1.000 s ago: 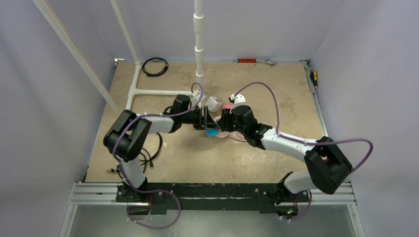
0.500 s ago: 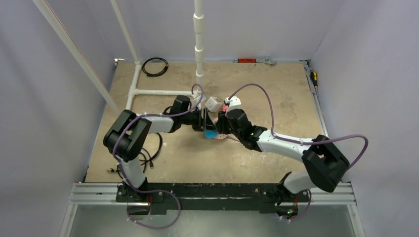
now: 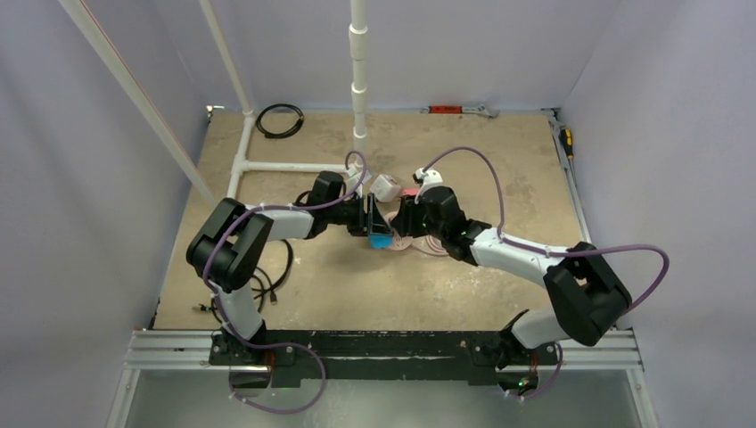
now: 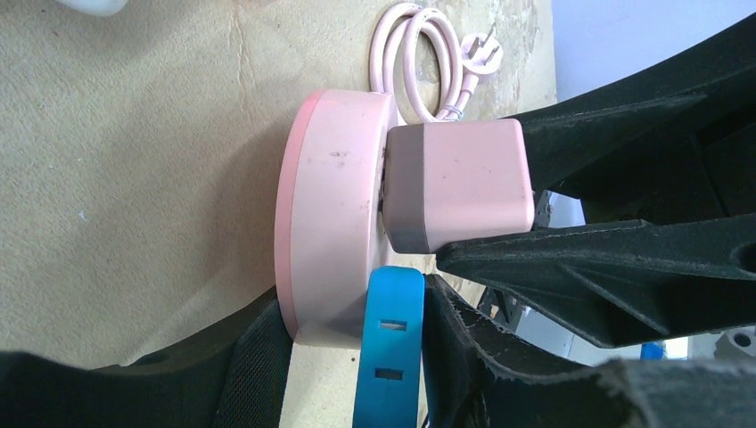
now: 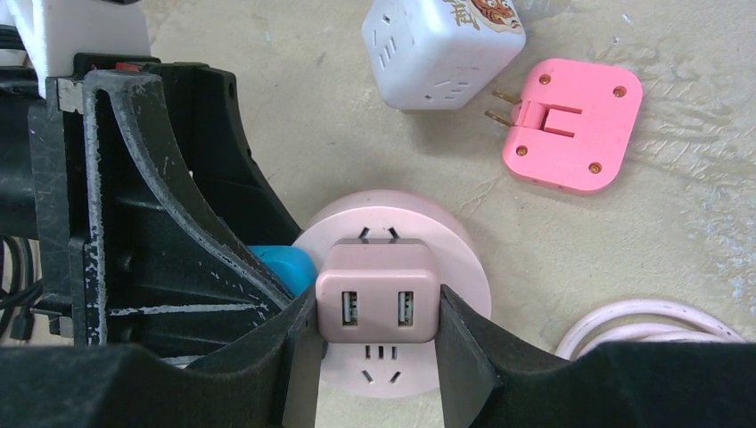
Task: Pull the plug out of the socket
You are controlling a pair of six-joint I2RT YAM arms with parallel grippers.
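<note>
1. The left gripper (image 3: 377, 229) reaches in from the left of the top view to the middle of the sandy table (image 3: 357, 294).
2. Its claw is narrow and holds the socket (image 4: 330, 223) by the rim. In the left wrist view a bright blue pad (image 4: 390, 348) presses on the face of the disc, and a black finger lies at the other side of the rim, at the lower left of the frame.
3. The socket is a round pale-pink disc. It is in the middle of the table, between the two grippers, and in the right wrist view it sits at the lower centre.
4. The plug (image 4: 464, 183) is a small square pink block with a grey base and two USB openings on top. It stands on the face of the socket, close against it. I cannot tell if its pins are fully inside.
5. The right gripper (image 5: 378, 308) comes from the right and is closed narrow on the plug. Its black fingers (image 5: 464, 357) press the two opposite sides of the block.
6. The coiled pink cord (image 5: 646, 309) lies on the table just beside the socket, at the lower right of the right wrist view.
7. A white cube adapter (image 5: 441, 40) lies at the top centre of that view, and a flat pink adapter (image 5: 575, 125) with its pins sticking out lies near it, at the upper right.
</note>
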